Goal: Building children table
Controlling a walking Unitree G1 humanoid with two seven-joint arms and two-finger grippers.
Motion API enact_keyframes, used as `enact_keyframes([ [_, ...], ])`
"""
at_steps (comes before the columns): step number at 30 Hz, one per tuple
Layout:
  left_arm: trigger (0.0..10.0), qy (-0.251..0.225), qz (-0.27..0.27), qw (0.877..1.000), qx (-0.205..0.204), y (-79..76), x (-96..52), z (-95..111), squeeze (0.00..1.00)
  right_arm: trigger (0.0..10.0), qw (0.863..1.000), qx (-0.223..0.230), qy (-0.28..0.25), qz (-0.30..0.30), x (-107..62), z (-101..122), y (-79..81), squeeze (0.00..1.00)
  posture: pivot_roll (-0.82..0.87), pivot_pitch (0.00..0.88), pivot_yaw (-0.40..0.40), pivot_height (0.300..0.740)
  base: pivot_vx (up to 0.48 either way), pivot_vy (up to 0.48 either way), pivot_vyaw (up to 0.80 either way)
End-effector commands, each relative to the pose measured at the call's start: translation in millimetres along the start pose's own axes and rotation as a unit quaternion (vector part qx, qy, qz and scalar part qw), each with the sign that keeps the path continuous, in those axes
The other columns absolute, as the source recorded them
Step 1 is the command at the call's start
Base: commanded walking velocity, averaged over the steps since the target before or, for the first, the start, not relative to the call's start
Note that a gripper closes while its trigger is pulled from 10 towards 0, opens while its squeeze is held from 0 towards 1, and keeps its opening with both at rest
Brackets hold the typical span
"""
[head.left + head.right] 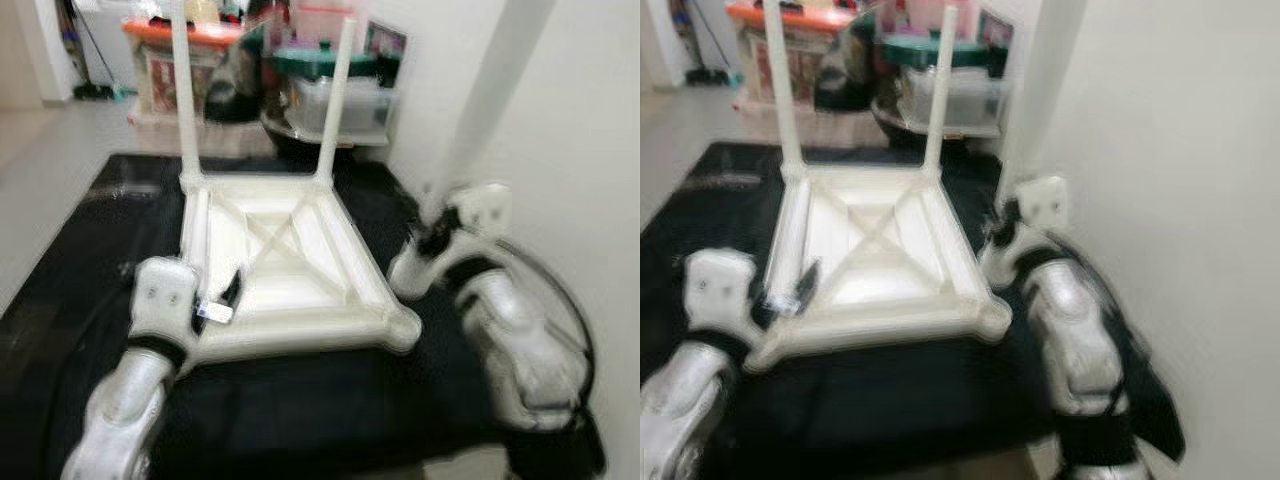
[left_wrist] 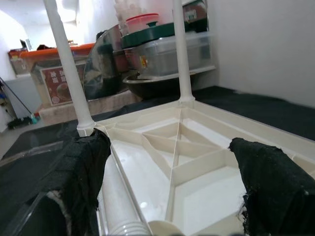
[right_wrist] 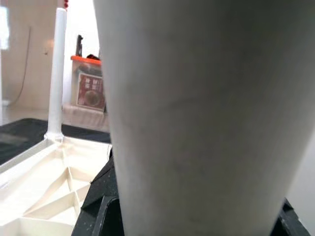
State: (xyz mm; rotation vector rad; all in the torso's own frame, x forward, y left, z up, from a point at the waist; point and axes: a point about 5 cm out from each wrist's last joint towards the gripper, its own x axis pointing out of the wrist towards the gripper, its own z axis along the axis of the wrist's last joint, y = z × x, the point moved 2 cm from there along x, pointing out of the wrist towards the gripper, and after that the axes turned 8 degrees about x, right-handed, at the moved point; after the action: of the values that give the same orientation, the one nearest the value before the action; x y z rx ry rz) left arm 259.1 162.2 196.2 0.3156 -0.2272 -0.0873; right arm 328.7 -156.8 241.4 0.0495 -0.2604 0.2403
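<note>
A white children's table top [image 1: 300, 338] lies upside down on a black mat [image 1: 300, 410]. Two white legs [image 1: 185, 90] [image 1: 335, 100] stand upright in its far corners. Another white leg [image 2: 118, 196] lies along the inside of its left rim. My left gripper [image 2: 170, 147] hangs open over the near left part of the top, with that lying leg beside one finger. Just right of the top, my right gripper [image 1: 435, 235] is shut on a further white leg [image 1: 490, 90], which it holds up steeply near the wall. This held leg [image 3: 197, 123] looms very close in the right wrist view.
Stacked storage boxes stand behind the mat: one with an orange lid [image 1: 185, 35], clear ones with a green lid [image 1: 330, 85]. A white wall [image 1: 580, 150] runs close along the right. Pale floor [image 1: 50, 170] lies to the left of the mat.
</note>
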Motion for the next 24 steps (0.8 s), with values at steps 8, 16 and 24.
enact_keyframes([
  [8,10.0,0.015,-0.008,1.0,0.011,-4.5,0.0,-6,0.0,10.0,0.999,-0.006,0.027,0.04,10.3,-6,-5.0,0.0,0.08,0.0,-0.125,0.74,0.0,0.0,0.0],
  [16,10.0,-0.006,-0.009,1.0,0.001,-4.7,-0.2,-1,0.0,10.0,0.998,0.023,0.037,0.042,16.2,-10,-4.6,0.0,0.08,0.0,-0.128,0.74,0.0,0.0,0.0],
  [24,10.0,-0.011,-0.009,1.0,-0.006,-5.1,0.6,1,0.0,10.0,0.997,0.045,0.043,0.037,18.2,-17,1.9,0.0,0.09,0.0,-0.125,0.74,0.0,0.0,0.0],
])
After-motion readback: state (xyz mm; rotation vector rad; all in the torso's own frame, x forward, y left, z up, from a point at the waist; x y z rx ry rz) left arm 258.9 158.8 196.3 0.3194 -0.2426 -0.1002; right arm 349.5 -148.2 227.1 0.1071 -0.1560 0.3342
